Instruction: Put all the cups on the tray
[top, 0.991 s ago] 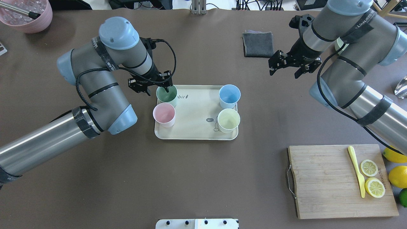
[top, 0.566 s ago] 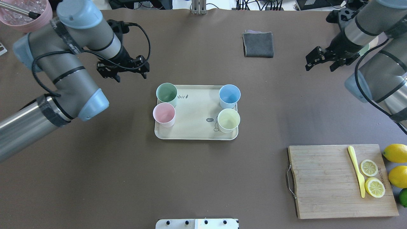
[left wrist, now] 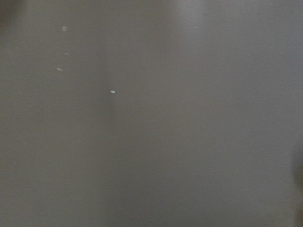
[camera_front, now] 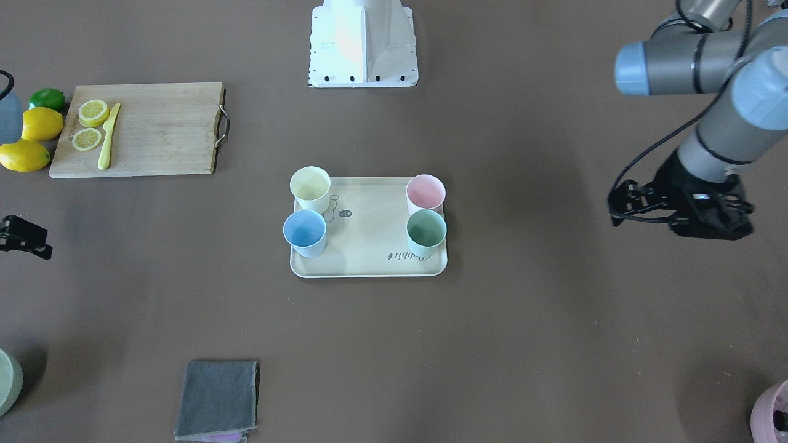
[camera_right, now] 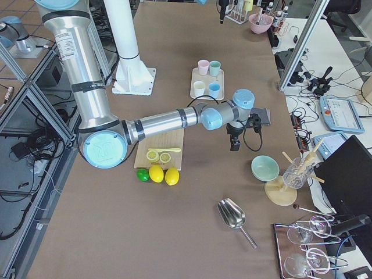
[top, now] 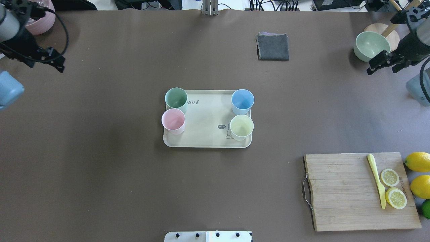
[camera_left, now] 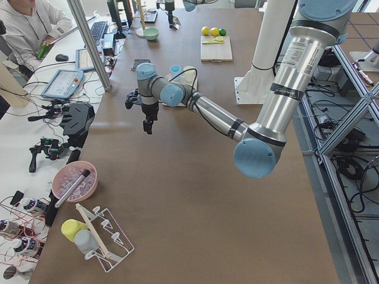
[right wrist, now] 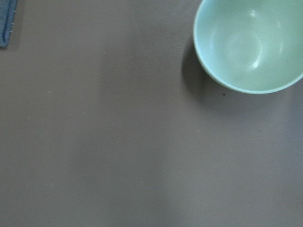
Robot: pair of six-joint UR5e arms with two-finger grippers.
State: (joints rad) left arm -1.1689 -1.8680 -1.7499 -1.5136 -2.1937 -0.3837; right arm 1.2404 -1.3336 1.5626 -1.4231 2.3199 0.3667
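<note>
Overhead exterior: 4 cups (top: 175, 97) on tray (top: 205, 136); L gripper (top: 47, 64), R gripper (top: 381, 70) both spread apart, holding nthg.

The left gripper (camera_front: 677, 212) seems motion-blurred, jaws indistinct; the front view crops the right gripper (camera_front: 24, 237).

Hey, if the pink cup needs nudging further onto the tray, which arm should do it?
Probably the left. The pink cup sits on the tray's left side, and the left tool hangs out on that same side; the right tool is by the green bowl, across the tray.
</note>
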